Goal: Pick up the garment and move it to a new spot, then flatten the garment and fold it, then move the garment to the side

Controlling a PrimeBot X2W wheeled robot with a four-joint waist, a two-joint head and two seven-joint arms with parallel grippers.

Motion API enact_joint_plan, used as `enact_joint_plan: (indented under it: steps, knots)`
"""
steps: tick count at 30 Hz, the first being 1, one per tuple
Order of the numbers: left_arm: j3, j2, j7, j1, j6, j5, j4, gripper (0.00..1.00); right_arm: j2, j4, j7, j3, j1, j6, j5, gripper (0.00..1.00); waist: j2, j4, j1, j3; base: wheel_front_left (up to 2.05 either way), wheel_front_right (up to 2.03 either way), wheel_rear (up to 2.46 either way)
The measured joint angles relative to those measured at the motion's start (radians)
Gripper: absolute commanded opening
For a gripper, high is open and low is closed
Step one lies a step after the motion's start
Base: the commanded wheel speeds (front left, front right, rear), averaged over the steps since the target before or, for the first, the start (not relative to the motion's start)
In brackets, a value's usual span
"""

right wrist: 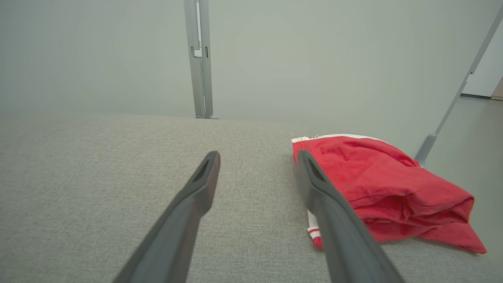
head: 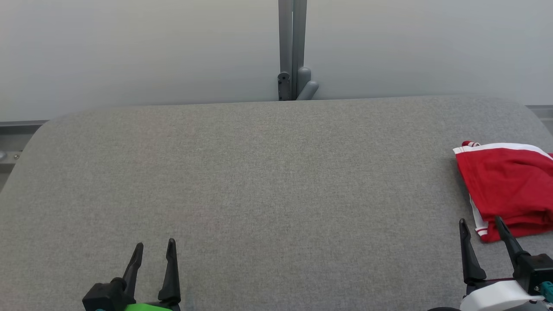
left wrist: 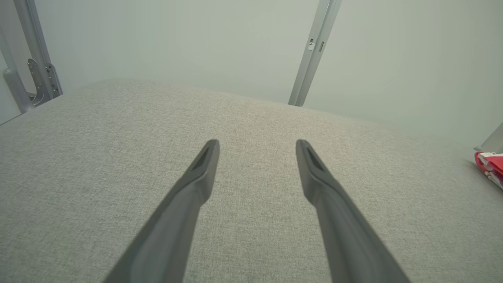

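**Right now — both grippers empty, garment off the right arm's fingers**

Each gripper stands spread wide with nothing between its fingers. The left gripper [head: 155,242] hovers near the front edge of the grey padded table [head: 268,172], left of centre, with only bare cloth ahead of it. The right gripper [head: 480,220] sits near the front right corner.

From those right fingers, the red garment [head: 505,185] lies just ahead and to the right. Its white-trimmed near corner is just beside the outer finger, though I cannot tell whether they touch. It rests against the table's right edge, well apart from the left gripper, so the right arm is plainly the nearer one. Any reach would likely go forward and slightly rightward.

The head view crops the garment at its right side, so its long axis cannot be judged there. The right wrist view takes in the whole heap — stacked red layers, with thick folds bulging toward the table's right edge. It seems to run front to back along that edge. The left wrist view catches just a sliver of red and white trim at its far right.
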State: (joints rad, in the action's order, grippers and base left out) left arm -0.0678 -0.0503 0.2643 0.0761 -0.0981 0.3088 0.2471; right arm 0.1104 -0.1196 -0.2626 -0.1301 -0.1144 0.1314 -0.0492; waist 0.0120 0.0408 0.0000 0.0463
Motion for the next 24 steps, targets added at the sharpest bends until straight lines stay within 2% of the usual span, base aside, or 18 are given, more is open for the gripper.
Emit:
enact_joint_plan:
  steps: [9, 18, 19, 24]
  knots:
    - [-0.003, 0.001, 0.000, 0.009, 0.002, 0.007, -0.015, 1.00, -0.012, 0.003, 0.000, -0.010, -0.002, -0.002, 0.011, 1.00, 0.0000, -0.010, 0.0000, 0.000, 0.00, 0.00, 0.00]
    - [-0.018, 0.001, 0.000, 0.009, 0.003, 0.005, -0.012, 1.00, -0.011, 0.005, 0.000, -0.004, -0.003, 0.000, 0.010, 1.00, 0.0000, -0.077, 0.0000, -0.002, 0.00, 0.00, 0.00]
    - [-0.021, 0.002, 0.000, 0.010, 0.002, -0.001, -0.008, 0.00, -0.012, 0.001, 0.000, 0.000, -0.004, 0.000, 0.009, 0.00, 0.0000, -0.079, 0.0000, -0.001, 0.00, 0.00, 0.00]
    - [-0.029, 0.005, 0.000, 0.027, 0.002, 0.000, 0.034, 0.00, -0.034, -0.044, 0.003, 0.005, -0.016, 0.000, 0.007, 0.00, 0.0000, -0.079, 0.0000, -0.002, 0.00, 0.00, 0.00]
